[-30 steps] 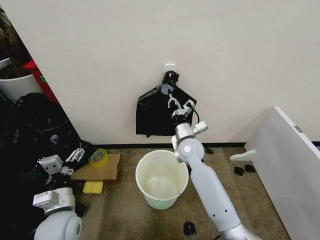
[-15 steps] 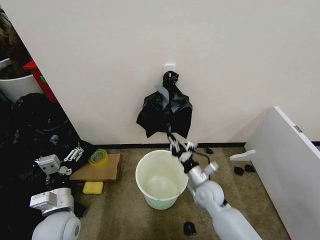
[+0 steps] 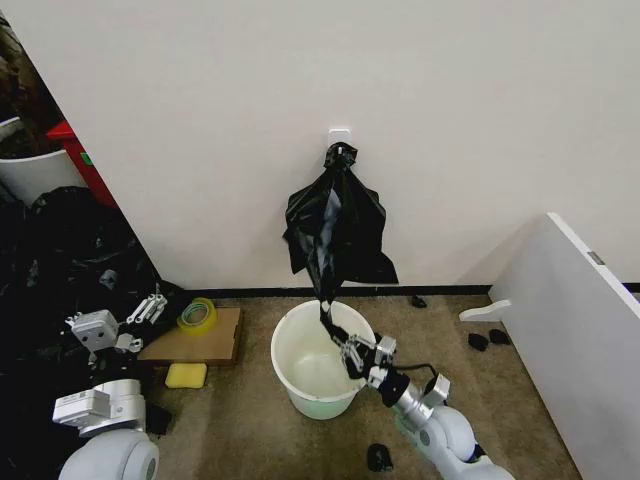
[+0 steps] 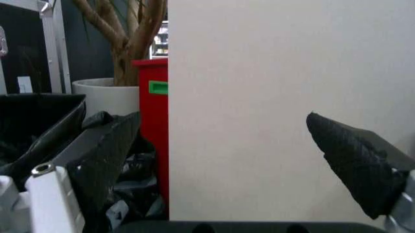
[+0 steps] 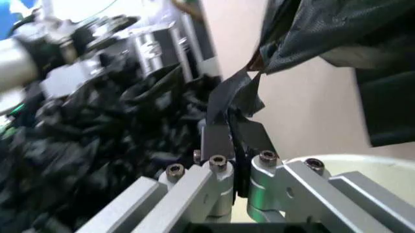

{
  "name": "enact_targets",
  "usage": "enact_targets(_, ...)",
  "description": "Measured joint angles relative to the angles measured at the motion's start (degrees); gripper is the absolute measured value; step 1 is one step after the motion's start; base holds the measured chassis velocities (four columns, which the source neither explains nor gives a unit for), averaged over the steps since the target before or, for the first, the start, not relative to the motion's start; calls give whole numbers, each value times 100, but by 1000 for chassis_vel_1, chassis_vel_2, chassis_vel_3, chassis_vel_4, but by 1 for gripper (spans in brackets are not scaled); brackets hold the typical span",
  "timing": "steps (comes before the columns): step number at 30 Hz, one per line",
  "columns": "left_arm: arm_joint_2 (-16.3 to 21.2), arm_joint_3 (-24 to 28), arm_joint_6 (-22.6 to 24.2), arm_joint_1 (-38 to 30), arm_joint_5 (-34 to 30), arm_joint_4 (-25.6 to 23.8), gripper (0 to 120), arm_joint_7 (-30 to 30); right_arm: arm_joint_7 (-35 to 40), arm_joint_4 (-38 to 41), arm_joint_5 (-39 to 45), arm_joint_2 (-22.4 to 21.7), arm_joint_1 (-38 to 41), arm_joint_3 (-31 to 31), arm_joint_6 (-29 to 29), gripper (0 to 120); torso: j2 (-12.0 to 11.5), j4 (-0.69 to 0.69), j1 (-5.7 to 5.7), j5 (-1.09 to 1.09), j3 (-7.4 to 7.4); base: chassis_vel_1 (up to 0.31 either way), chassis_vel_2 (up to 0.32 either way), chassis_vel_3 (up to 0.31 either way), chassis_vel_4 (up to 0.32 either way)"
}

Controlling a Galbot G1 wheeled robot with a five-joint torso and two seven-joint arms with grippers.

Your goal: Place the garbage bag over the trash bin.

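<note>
The garbage bag [image 3: 325, 285] is a glossy black sheet drawn out in a taut strip from the black bundle [image 3: 352, 225] that hangs from a wall hook. My right gripper [image 3: 345, 350] is shut on the strip's lower end, just over the open mouth of the trash bin [image 3: 298, 350], a cream-white bucket on the floor. In the right wrist view the right gripper [image 5: 228, 133] pinches the bag [image 5: 236, 94] above the bin's rim [image 5: 350, 162]. My left gripper [image 3: 150, 307] is parked low at the left, and in the left wrist view it [image 4: 222, 116] stands open, holding nothing.
A heap of black bags [image 3: 70, 250] fills the left side beside a white tub [image 3: 30, 170] with a red piece. Cardboard [image 3: 195, 342], a tape roll [image 3: 198, 314] and a yellow sponge [image 3: 186, 375] lie left of the bin. A white panel [image 3: 575, 340] stands at the right.
My right gripper came down from the bundle on the wall to just over the bin, pulling a strip of bag out with it. The left arm stayed put.
</note>
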Motion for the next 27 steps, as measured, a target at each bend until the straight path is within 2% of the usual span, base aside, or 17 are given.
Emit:
enact_targets(2, 3, -2, -18, 7, 2, 5, 100, 0, -345, -112, -45, 12, 10, 49, 35, 0, 0, 0, 0, -1, 0, 0, 0, 0, 0)
enact_targets(11, -17, -1, -23, -51, 2, 137, 100, -15, -1022, -364, -84, 82, 171, 117, 45, 0, 0, 0, 0, -1, 0, 0, 0, 0, 0)
enact_targets(15, -28, -11, -26, -77, 0, 169, 100, -26, -1430, -616, -365, 85, 280, 231, 95, 0, 0, 0, 0, 0, 1, 0, 0, 0, 0)
enact_targets(27, -54, -1, -24, -93, 2, 195, 100, -27, -914, -503, -102, 72, 372, 192, 378, 0, 0, 0, 0, 0, 1, 0, 0, 0, 0)
